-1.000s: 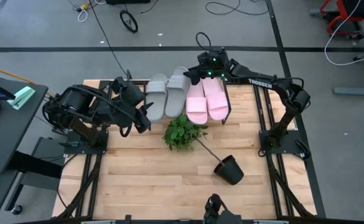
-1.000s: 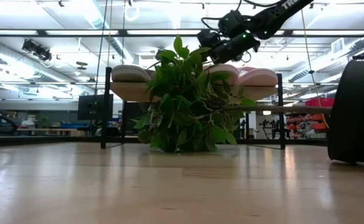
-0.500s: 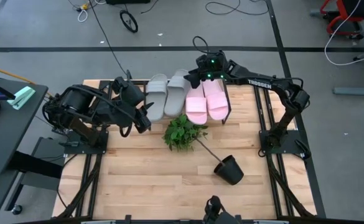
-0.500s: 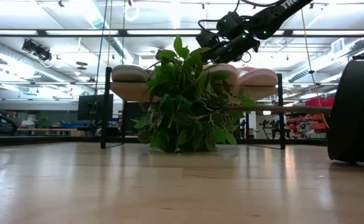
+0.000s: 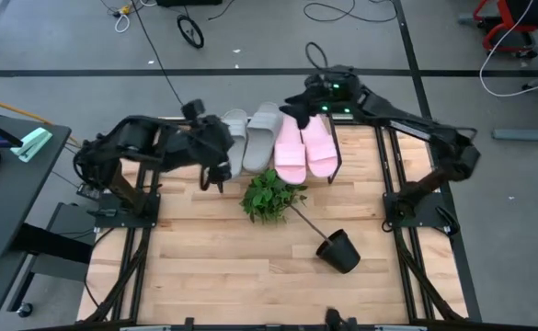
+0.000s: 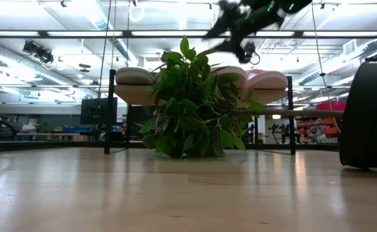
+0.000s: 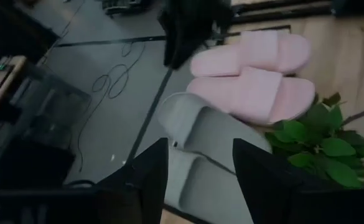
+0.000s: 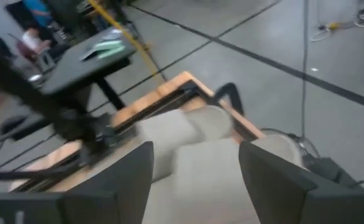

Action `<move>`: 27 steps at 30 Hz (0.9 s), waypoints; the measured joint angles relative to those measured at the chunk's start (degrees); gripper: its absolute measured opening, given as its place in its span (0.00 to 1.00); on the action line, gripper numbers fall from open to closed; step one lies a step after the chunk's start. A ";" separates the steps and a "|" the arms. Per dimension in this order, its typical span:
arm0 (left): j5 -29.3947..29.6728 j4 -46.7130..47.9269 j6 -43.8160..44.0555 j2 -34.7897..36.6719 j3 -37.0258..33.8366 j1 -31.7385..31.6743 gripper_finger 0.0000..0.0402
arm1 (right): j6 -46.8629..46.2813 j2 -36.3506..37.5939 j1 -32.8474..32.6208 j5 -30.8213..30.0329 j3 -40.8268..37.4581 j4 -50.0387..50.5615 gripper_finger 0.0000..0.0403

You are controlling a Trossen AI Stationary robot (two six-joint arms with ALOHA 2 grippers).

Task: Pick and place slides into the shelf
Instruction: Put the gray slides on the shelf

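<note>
Four slides lie side by side on the shelf (image 6: 111,109): two light grey (image 5: 234,142) (image 5: 262,136) and two pale pink (image 5: 290,152) (image 5: 316,145). They rest sole down on its top. My left gripper (image 5: 221,168) hovers open at the near left of the outer grey slide (image 7: 194,134); its fingers stand apart in front of that slide without touching it. My right gripper (image 5: 292,110) is open in the air above the slides' far ends, with the grey slides (image 8: 188,143) beyond its fingers.
A green leafy plant (image 5: 269,195) lies on the table just in front of the shelf, and its stem runs to a tipped black pot (image 5: 339,250) at the near right. In the low view the plant (image 6: 191,103) hides the shelf's middle.
My right gripper has risen clear above the slides and drifted a little toward the table's right edge, staying open. My left arm has swung slightly toward the shelf and rolled its wrist. The four slides have kept their places.
</note>
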State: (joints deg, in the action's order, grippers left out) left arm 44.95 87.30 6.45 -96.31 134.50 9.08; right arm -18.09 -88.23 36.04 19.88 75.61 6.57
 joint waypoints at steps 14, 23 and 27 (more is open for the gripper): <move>-31.82 -11.81 -30.16 -7.80 0.00 -15.64 0.39 | 1.86 25.51 -21.43 -7.63 0.09 27.12 0.43; -34.69 -10.76 -33.31 -16.14 0.00 -26.04 0.36 | -5.84 31.34 -40.71 -26.51 0.06 37.61 0.45; -34.83 -9.91 -33.44 -19.82 -0.02 -28.72 0.35 | -7.92 31.05 -47.99 -31.31 0.04 41.81 0.45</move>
State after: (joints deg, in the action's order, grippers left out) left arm 10.12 77.38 -26.98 -116.13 134.47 -19.64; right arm -26.02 -57.18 -11.95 -11.43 75.66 48.38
